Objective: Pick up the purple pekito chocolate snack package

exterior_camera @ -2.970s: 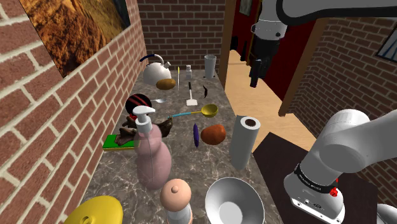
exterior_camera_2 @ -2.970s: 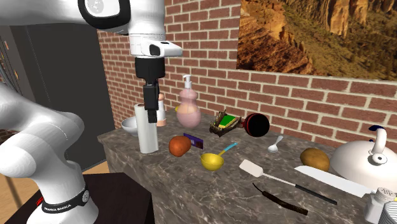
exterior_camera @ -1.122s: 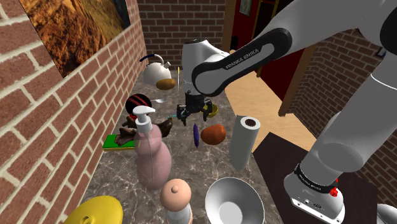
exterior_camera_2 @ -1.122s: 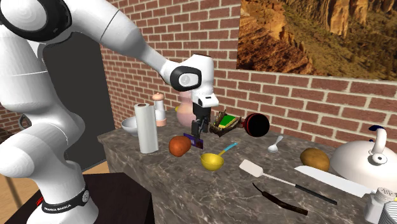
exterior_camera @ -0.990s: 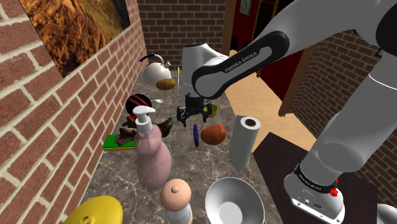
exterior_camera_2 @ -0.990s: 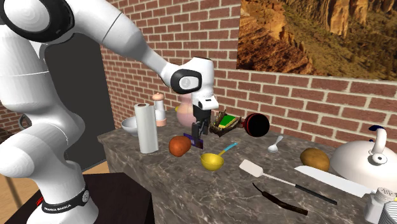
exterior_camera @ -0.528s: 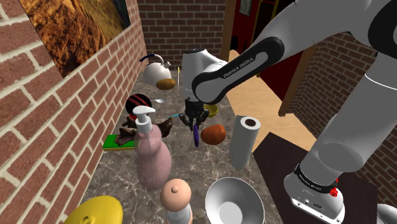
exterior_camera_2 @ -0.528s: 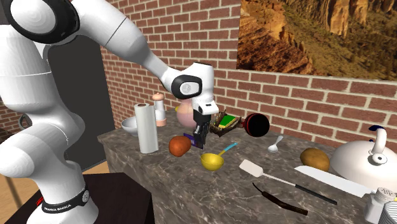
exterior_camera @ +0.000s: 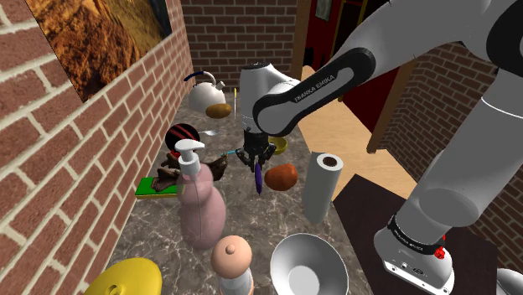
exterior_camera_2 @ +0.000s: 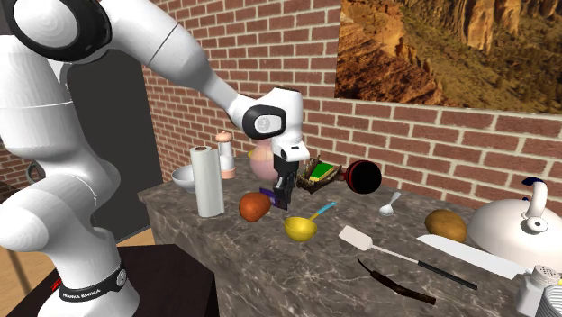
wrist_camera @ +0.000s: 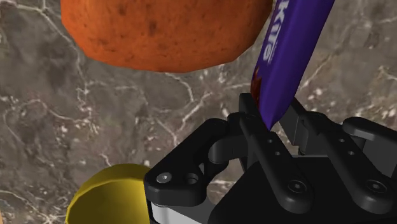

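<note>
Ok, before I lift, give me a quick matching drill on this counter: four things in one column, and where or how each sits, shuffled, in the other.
Things:
1. purple snack package
2. paper towel roll
3. yellow scoop
4. white kettle

Places or states:
A. at the far end of the counter in the shoulder view
B. clasped at one end by the gripper
C. standing upright at the counter's edge, nearest the stand
D. lying flat, blue handle, just past the orange-brown lump

Pairs: 1-B, 2-C, 3-D, 4-A
</note>
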### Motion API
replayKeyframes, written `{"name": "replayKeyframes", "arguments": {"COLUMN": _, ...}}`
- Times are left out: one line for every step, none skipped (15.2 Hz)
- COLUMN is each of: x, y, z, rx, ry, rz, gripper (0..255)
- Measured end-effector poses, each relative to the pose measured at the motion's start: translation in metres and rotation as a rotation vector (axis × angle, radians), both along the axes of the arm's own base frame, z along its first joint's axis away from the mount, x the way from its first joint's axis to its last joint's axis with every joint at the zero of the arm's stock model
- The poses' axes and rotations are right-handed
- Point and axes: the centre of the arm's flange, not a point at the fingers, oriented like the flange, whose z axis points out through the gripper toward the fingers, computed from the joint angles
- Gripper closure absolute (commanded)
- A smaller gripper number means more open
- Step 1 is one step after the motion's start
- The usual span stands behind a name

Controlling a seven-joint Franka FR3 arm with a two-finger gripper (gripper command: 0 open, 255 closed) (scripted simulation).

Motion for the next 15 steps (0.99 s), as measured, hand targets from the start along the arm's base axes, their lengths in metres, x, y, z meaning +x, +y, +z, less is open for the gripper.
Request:
{"name": "replayKeyframes", "arguments": {"x": 0.0, "y": 0.0, "z": 0.004, "rx": 0.0, "ry": 0.0, "rz": 0.0, "gripper": 255}}
{"name": "replayKeyframes", "arguments": {"x": 0.001, "y": 0.001, "z": 0.009, "rx": 0.0, "ry": 0.0, "rz": 0.0, "gripper": 255}}
{"name": "replayKeyframes", "arguments": {"x": 0.001, "y": 0.0, "z": 0.013, "rx": 0.0, "ry": 0.0, "rz": 0.0, "gripper": 255}}
{"name": "replayKeyframes", "arguments": {"x": 0.001, "y": 0.0, "z": 0.018, "rx": 0.0, "ry": 0.0, "rz": 0.0, "gripper": 255}}
{"name": "replayKeyframes", "arguments": {"x": 0.001, "y": 0.0, "z": 0.025, "rx": 0.0, "ry": 0.0, "rz": 0.0, "gripper": 255}}
{"name": "replayKeyframes", "arguments": {"x": 0.0, "y": 0.0, "z": 0.03, "rx": 0.0, "ry": 0.0, "rz": 0.0, "gripper": 255}}
{"name": "replayKeyframes", "arguments": {"x": 0.0, "y": 0.0, "z": 0.035, "rx": 0.0, "ry": 0.0, "rz": 0.0, "gripper": 255}}
{"name": "replayKeyframes", "arguments": {"x": -0.001, "y": 0.001, "z": 0.04, "rx": 0.0, "ry": 0.0, "rz": 0.0, "gripper": 255}}
{"name": "replayKeyframes", "arguments": {"x": -0.001, "y": 0.001, "z": 0.046, "rx": 0.0, "ry": 0.0, "rz": 0.0, "gripper": 255}}
{"name": "replayKeyframes", "arguments": {"x": -0.001, "y": 0.001, "z": 0.05, "rx": 0.0, "ry": 0.0, "rz": 0.0, "gripper": 255}}
{"name": "replayKeyframes", "arguments": {"x": 0.0, "y": 0.0, "z": 0.054, "rx": 0.0, "ry": 0.0, "rz": 0.0, "gripper": 255}}
{"name": "replayKeyframes", "arguments": {"x": 0.0, "y": -0.001, "z": 0.06, "rx": 0.0, "ry": 0.0, "rz": 0.0, "gripper": 255}}
{"name": "replayKeyframes", "arguments": {"x": 0.0, "y": 0.0, "z": 0.066, "rx": 0.0, "ry": 0.0, "rz": 0.0, "gripper": 255}}
{"name": "replayKeyframes", "arguments": {"x": -0.001, "y": 0.0, "z": 0.07, "rx": 0.0, "ry": 0.0, "rz": 0.0, "gripper": 255}}
{"name": "replayKeyframes", "arguments": {"x": -0.001, "y": 0.0, "z": 0.073, "rx": 0.0, "ry": 0.0, "rz": 0.0, "gripper": 255}}
